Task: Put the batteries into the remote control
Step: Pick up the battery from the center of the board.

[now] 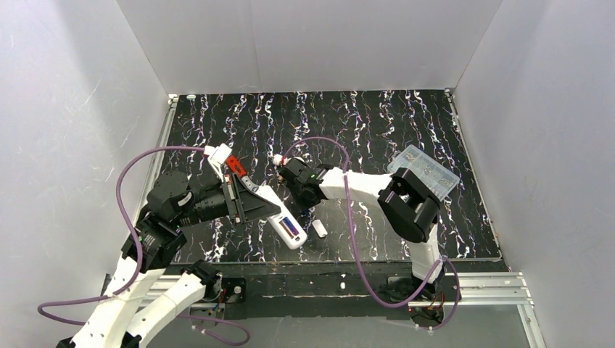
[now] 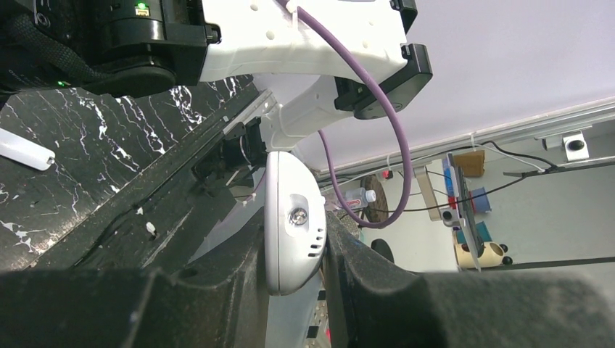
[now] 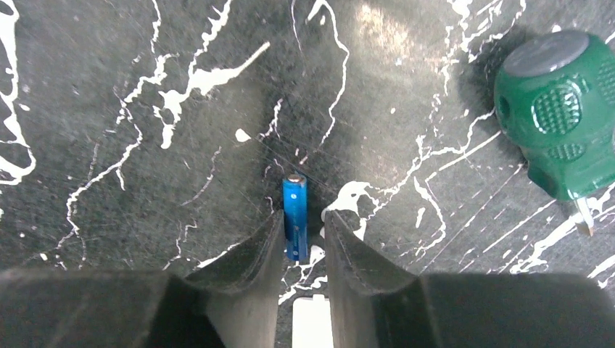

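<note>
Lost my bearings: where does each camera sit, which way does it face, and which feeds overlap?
Top external: above and behind the bases, looking down on the black marbled table; left arm and right arm show.
Left wrist: on the left arm, looking along the left gripper, shut on the slim white plastic remote control.
Right wrist: on the right arm, facing straight down; the right gripper flanks a thin blue battery near a green screwdriver handle.
Shared: top and left wrist both show the remote control.
</note>
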Controlling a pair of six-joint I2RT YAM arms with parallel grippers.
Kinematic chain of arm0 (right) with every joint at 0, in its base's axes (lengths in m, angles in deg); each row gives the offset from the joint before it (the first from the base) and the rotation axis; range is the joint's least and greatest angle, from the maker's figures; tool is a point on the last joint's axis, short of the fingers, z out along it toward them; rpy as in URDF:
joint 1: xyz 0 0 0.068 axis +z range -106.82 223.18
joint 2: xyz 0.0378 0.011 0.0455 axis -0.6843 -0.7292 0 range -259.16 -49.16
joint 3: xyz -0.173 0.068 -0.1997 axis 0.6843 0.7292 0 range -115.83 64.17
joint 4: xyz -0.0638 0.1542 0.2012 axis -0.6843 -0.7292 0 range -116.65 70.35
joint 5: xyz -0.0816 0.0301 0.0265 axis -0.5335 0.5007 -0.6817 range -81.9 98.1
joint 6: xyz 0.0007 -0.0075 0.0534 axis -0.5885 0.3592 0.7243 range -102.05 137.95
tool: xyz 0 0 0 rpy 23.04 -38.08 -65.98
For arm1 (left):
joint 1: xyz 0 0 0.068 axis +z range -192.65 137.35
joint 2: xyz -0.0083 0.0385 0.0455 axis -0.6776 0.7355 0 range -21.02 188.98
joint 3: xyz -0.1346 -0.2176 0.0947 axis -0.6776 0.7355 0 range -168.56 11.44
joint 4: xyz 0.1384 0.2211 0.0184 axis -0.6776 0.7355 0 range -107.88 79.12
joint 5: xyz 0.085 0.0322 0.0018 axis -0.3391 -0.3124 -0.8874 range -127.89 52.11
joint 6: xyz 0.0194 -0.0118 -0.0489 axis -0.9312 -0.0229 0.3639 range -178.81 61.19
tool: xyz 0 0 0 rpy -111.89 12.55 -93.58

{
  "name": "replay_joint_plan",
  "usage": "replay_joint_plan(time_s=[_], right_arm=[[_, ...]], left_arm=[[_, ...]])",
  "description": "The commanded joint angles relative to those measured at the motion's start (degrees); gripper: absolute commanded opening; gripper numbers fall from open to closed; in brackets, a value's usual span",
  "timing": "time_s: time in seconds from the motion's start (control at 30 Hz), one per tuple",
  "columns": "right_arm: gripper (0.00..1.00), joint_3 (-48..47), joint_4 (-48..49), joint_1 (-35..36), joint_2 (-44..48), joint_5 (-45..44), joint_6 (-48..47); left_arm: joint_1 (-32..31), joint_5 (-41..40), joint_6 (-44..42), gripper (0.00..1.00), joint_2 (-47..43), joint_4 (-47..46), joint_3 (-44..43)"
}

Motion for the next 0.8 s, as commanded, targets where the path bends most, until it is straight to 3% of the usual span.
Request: replay_joint_plan(time_s=[0.0,0.77], right_arm=[[0.36,2.4,0.0,-0.2,1.9,-0.8,-0.1],[0.35,5.3,-0.1,0.6,4.2,2.0,-0.6]], left_arm=[[0.1,1.8,1.0,0.00,0.1,-4.8,0.8],[0.1,1.9,1.4,0.00,-0.2,-4.9,1.1]])
